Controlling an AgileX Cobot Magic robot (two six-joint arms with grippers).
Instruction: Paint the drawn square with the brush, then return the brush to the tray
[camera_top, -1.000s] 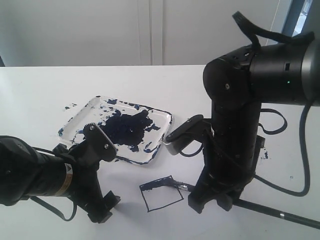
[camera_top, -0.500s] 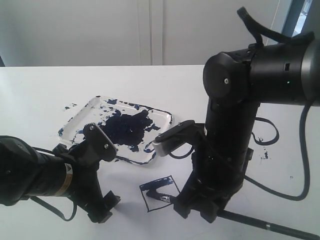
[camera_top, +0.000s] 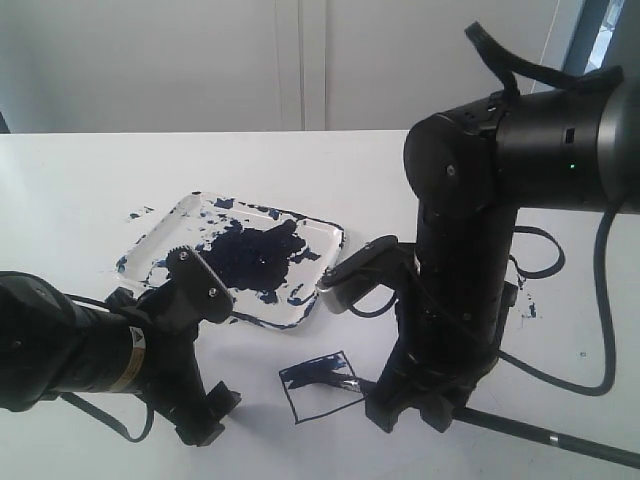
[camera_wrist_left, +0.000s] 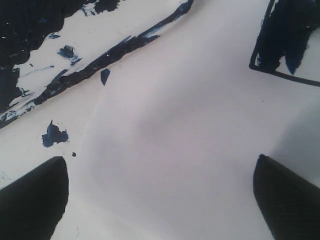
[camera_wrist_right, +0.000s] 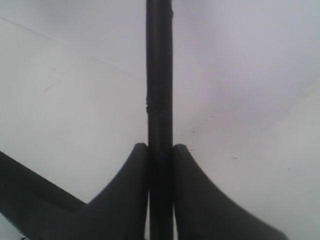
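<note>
The right arm's jaws pinch the brush (camera_wrist_right: 159, 75) handle tight; its tip reaches the drawn square (camera_top: 322, 386), lower centre, painted blue across its top. The left arm's jaws gape wide and empty at lower left, below the tray (camera_top: 160, 230).

Left side: left arm (camera_top: 60, 355) lies low over the bench (camera_top: 100, 180), forearm near level, wrist bent down. The left claw (camera_wrist_left: 160, 200) points downward, fingers wide apart, nothing between them.

Right side: right arm (camera_top: 480, 200) stands tall, elbow high, forearm dropping steeply. The right claw (camera_wrist_right: 160, 152) sits low by the bench, fingers clamped on the brush (camera_wrist_right: 159, 75) handle from both sides.
</note>
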